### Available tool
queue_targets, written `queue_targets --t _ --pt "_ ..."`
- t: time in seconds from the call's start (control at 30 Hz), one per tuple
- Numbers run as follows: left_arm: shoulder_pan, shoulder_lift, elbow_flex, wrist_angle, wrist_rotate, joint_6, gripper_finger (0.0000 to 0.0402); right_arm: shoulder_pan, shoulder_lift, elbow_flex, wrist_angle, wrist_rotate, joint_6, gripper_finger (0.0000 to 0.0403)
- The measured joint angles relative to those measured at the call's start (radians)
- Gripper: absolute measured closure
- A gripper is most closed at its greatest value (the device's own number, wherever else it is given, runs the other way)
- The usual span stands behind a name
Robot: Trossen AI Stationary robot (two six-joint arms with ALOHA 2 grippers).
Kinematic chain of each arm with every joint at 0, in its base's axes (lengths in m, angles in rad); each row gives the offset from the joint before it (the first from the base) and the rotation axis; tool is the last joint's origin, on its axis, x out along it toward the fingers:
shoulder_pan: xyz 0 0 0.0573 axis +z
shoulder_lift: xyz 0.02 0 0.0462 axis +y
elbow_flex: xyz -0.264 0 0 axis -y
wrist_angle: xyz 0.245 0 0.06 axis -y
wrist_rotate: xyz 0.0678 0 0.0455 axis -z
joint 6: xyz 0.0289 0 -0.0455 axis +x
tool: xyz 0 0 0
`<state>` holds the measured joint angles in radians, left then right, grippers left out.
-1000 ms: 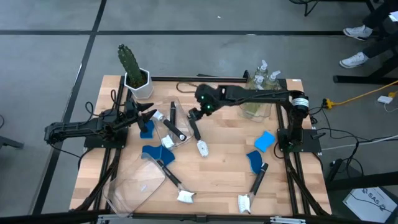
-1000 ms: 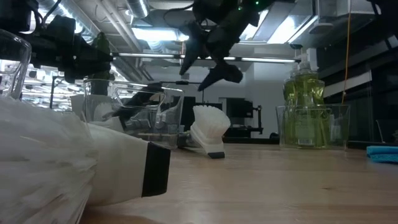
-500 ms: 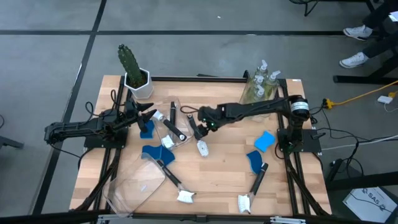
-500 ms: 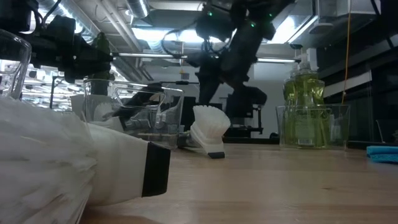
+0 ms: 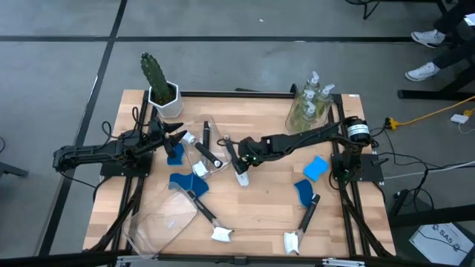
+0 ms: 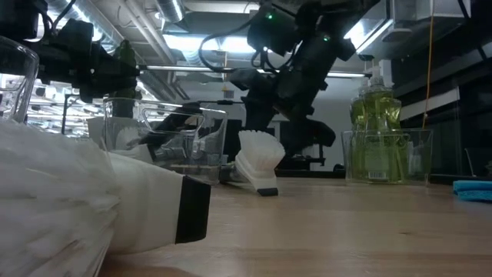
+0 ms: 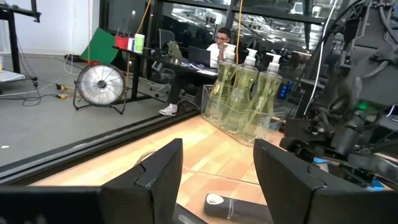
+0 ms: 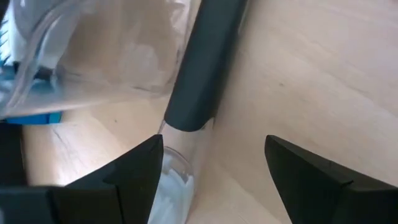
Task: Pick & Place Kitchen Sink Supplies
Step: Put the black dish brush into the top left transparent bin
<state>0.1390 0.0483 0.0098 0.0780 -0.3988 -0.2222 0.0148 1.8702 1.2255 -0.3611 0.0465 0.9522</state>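
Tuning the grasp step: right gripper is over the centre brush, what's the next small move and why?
Probably lower a little more, then close. The right gripper is open and its fingers straddle the dish brush, near where the black handle meets the white head, but seem to sit above the table. The left gripper waits open by the clear bin.

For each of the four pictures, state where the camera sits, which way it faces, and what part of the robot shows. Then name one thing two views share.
High view: above the table, facing down; both arms.
Low view: at tabletop height, facing level across; right arm descending.
Left wrist view: on the left arm, facing across to the soap bottles; open left tool.
Right wrist view: on the right arm, facing down; open right tool astride a brush.
Shared: the brush, also in the high view.
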Motion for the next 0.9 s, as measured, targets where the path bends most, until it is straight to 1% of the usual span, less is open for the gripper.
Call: queue_targets --t 0.27,0.4,0.63,0.67,0.7,0.77,0.9 --pt "0.0 0.0 0.0 0.0 0.0 0.0 0.0211 0.035 0.023 -0.002 0.001 0.003 -0.014 0.0123" --pt "0.0 0.0 0.0 0.0 0.0 0.0 0.021 0.038 0.022 0.001 -0.137 0.017 -0.007 0.0123" --pt "0.0 0.0 0.0 0.0 0.0 0.0 0.0212 0.013 0.021 -0.001 -0.523 0.008 -0.016 0.0126" --pt "0.0 0.0 0.0 0.001 0.0 0.0 0.0211 0.005 0.019 0.0 -0.53 0.003 -0.016 0.0129" --pt "0.0 0.0 0.0 0.001 0.0 0.0 0.0211 0.004 0.007 0.004 -0.55 0.027 -0.02 0.0133" --pt "0.0 0.0 0.0 -0.003 0.0 0.0 0.021 -0.001 -0.025 0.002 -0.594 0.034 -0.021 0.0143" --pt "0.0 0.0 0.0 -0.006 0.0 0.0 0.0211 -0.009 -0.1 0.002 -0.549 0.039 0.016 0.0168"
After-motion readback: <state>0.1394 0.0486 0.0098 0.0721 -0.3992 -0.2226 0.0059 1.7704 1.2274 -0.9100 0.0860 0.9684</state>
